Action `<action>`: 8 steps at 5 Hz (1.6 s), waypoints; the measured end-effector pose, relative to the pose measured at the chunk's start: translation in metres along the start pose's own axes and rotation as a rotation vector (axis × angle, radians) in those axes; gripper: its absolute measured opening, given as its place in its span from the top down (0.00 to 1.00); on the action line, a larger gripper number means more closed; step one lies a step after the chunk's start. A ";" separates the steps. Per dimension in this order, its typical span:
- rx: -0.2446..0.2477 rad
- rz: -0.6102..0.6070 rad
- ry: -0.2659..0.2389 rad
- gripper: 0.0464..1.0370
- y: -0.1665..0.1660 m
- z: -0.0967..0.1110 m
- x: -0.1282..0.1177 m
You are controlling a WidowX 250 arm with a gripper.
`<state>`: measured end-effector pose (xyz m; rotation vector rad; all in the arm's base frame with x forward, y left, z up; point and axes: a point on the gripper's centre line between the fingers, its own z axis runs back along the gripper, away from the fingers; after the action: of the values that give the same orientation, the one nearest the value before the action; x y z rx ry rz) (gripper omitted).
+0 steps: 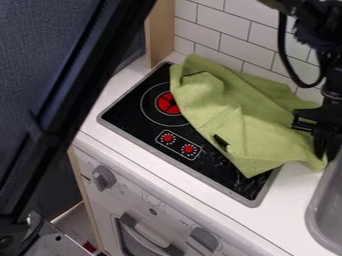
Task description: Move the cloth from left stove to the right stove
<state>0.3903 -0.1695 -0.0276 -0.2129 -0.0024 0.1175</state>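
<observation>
The green cloth (pixel 230 115) lies rumpled over the right part of the black stove (pixel 127 117), spilling past its right edge. The gripper (pixel 325 145) hangs right of the stove; I cannot tell whether its jaws are wide or narrow. Left on the stove, a red burner (pixel 167 103) shows.

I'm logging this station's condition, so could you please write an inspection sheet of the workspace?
Surface: black cooktop set in a white counter; the left burner has a red centre.
Job's things: green cloth, rumpled over the cooktop's right part, spilling onto the counter.
Clutter: nothing seen.
Gripper: at the cloth's right end; hold unclear.
Cables: black cable looping beside the arm.
Surroundings: white tiled wall behind, grey basin at right, oven front below.
</observation>
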 end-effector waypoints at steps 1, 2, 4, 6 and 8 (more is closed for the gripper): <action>0.062 0.037 0.012 0.61 0.003 0.010 -0.014; 0.052 0.012 -0.030 0.29 -0.012 0.030 -0.023; 0.008 -0.068 -0.041 0.03 -0.024 0.045 -0.023; 0.165 -0.075 -0.022 0.04 0.010 0.057 -0.015; 0.248 0.083 -0.011 0.04 0.088 0.116 -0.017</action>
<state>0.3611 -0.0616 0.0678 0.0356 0.0102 0.2003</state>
